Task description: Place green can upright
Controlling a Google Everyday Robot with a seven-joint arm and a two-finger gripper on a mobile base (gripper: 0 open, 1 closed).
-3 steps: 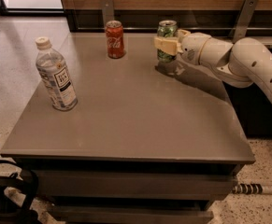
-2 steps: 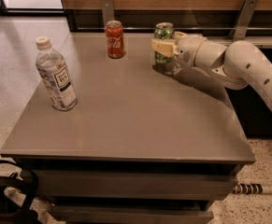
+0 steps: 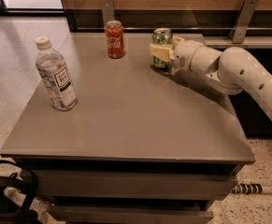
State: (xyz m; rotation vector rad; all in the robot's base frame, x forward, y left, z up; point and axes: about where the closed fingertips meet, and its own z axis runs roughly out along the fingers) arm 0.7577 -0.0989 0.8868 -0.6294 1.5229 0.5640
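Observation:
The green can (image 3: pixel 162 37) stands upright near the back of the grey table (image 3: pixel 126 120), right of the middle. It has dark green patterned sides and a silver top. My gripper (image 3: pixel 161 53) reaches in from the right and is shut on the can, with one pale finger (image 3: pixel 157 52) across the can's front. The can's lower part shows below the finger, and its base appears to rest on the table. The white arm (image 3: pixel 238 73) stretches off to the right edge.
A red Coca-Cola can (image 3: pixel 115 39) stands upright at the back, left of the green can. A clear water bottle (image 3: pixel 56 76) with a white cap stands near the table's left edge. A wooden wall with metal brackets (image 3: pixel 242 18) runs behind the table.
My gripper and the green can have shifted slightly to the left along the back of the table. The red can and the bottle have not moved.

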